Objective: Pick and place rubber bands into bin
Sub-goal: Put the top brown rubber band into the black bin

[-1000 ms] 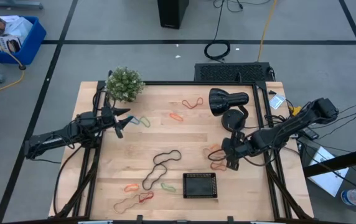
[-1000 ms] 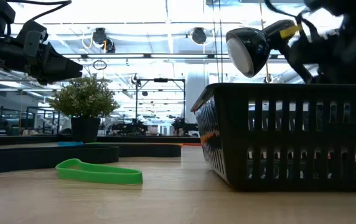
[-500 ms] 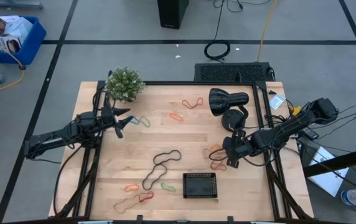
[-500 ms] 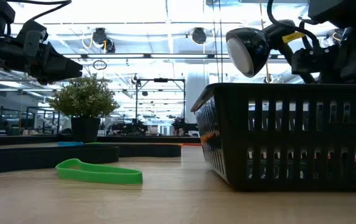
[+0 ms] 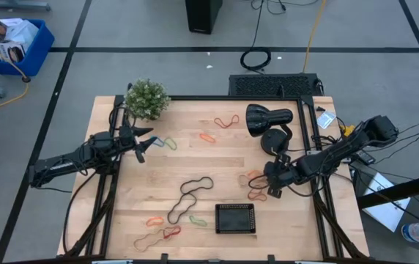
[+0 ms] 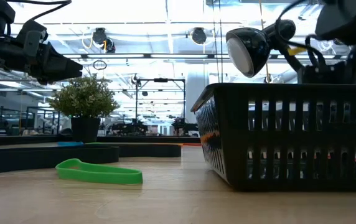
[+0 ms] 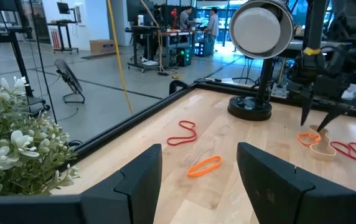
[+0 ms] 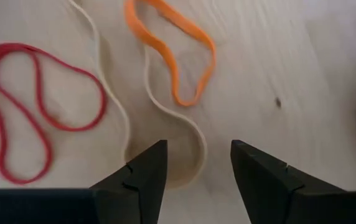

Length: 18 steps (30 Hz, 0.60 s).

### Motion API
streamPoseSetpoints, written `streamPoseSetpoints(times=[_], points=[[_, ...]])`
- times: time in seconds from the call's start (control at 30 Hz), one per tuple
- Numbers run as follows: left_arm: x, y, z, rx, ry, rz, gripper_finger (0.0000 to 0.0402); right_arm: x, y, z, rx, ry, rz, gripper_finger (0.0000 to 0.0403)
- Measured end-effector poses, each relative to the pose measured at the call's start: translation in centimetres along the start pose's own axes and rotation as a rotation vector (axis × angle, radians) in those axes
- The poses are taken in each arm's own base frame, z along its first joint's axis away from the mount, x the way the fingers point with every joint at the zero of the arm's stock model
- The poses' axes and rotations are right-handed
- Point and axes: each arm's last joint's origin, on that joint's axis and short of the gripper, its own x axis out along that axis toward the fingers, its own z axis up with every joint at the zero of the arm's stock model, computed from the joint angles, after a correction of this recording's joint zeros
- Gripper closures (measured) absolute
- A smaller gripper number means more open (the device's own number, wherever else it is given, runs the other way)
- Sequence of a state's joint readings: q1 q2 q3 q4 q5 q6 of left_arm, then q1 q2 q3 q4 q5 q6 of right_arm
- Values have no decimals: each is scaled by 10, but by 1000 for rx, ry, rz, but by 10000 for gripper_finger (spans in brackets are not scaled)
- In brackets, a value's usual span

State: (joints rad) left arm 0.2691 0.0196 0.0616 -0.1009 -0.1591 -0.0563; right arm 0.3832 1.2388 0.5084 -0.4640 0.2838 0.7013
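My right gripper [image 8: 193, 171] is open and points down over the loop end of a tan rubber band [image 8: 165, 134]; its fingers stand on either side of that end. An orange band [image 8: 175, 53] and a red band [image 8: 32, 106] lie beside it on the wood. In the high view this gripper [image 5: 272, 187] is right of the table's middle. The black bin [image 5: 236, 218] sits near the front edge. My left gripper [image 5: 142, 147] is open and empty, held above the table at the left. A long black loop [image 5: 191, 196] lies in the middle.
A potted plant [image 5: 148, 99] stands at the far left and a black lamp [image 5: 268, 121] at the far right. More bands lie flat: red [image 5: 228, 121], orange [image 5: 207, 136], green [image 5: 167, 144] and several near the front left [image 5: 167, 229]. Black rails edge the table.
In the low view my right arm has gone down a little over the three bands at the right. The bands lie where they were.
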Motion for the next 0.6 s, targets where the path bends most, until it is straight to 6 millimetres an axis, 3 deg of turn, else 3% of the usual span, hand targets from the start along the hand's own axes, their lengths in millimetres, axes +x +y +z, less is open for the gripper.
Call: streamPoseSetpoints(times=[0.27, 0.6], points=[[0, 0, 0, 0, 0, 0, 185, 10, -4, -10, 80, -24, 43, 251], [0, 0, 0, 0, 0, 0, 185, 11, -4, -10, 109, -21, 48, 381]])
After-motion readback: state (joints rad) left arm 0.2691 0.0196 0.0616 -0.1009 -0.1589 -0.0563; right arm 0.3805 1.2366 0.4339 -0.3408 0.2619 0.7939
